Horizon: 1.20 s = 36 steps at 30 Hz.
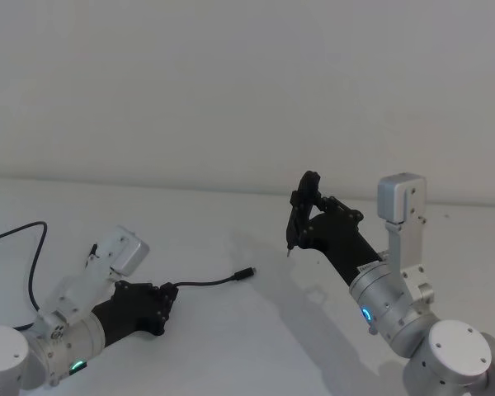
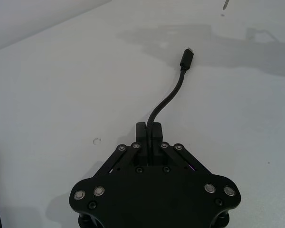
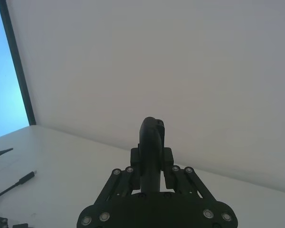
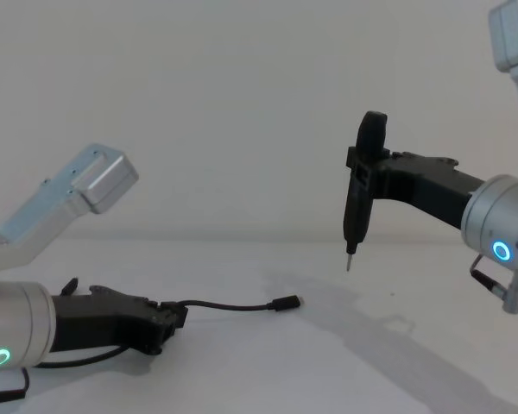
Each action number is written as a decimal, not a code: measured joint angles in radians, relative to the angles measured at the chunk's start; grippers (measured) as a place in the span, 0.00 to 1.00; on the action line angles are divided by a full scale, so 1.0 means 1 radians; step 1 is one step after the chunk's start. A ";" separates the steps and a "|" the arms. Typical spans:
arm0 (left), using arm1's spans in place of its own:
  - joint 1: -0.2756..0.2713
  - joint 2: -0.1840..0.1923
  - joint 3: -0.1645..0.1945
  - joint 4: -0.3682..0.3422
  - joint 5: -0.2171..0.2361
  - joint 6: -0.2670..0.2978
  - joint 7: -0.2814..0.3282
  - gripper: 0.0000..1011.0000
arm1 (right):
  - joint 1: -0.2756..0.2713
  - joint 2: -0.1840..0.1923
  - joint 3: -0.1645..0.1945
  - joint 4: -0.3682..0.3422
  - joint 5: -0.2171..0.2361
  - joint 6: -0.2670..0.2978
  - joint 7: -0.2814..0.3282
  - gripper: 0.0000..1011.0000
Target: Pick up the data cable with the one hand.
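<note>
The data cable (image 1: 210, 281) is a thin black cord ending in a small plug (image 1: 245, 273) with a metal tip. My left gripper (image 1: 170, 295) is low over the white table and shut on the cord a short way behind the plug. In the left wrist view the fingers (image 2: 155, 130) pinch the cable (image 2: 173, 92), which curves ahead to the plug (image 2: 186, 58). The rest of the cord loops off at the far left (image 1: 37, 247). My right gripper (image 1: 304, 208) hangs raised at the right, shut on an upright black pen-shaped tool (image 4: 360, 207), tip down.
The white table (image 1: 231, 346) runs back to a plain wall. The tool's metal tip (image 4: 349, 260) hangs above the table, to the right of the plug (image 4: 287, 302). A small round mark (image 2: 97, 140) lies on the table beside the left gripper.
</note>
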 joint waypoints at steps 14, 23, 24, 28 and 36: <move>-0.001 0.000 0.001 0.000 0.002 -0.001 -0.002 0.06 | 0.013 -0.016 -0.002 0.038 -0.009 0.007 0.021 0.27; -0.002 0.000 0.001 0.000 0.002 -0.002 -0.003 0.06 | 0.021 -0.028 -0.005 0.057 -0.015 0.008 0.032 0.27; -0.002 0.000 0.001 0.000 0.002 -0.002 -0.003 0.06 | 0.023 -0.031 -0.005 0.061 -0.016 0.008 0.034 0.27; -0.002 0.000 0.001 0.000 0.002 -0.002 -0.003 0.06 | 0.028 -0.037 -0.008 0.070 -0.019 0.009 0.039 0.27; -0.002 0.000 0.001 0.000 0.002 -0.002 -0.003 0.06 | 0.042 -0.051 -0.012 0.104 -0.029 0.011 0.046 0.27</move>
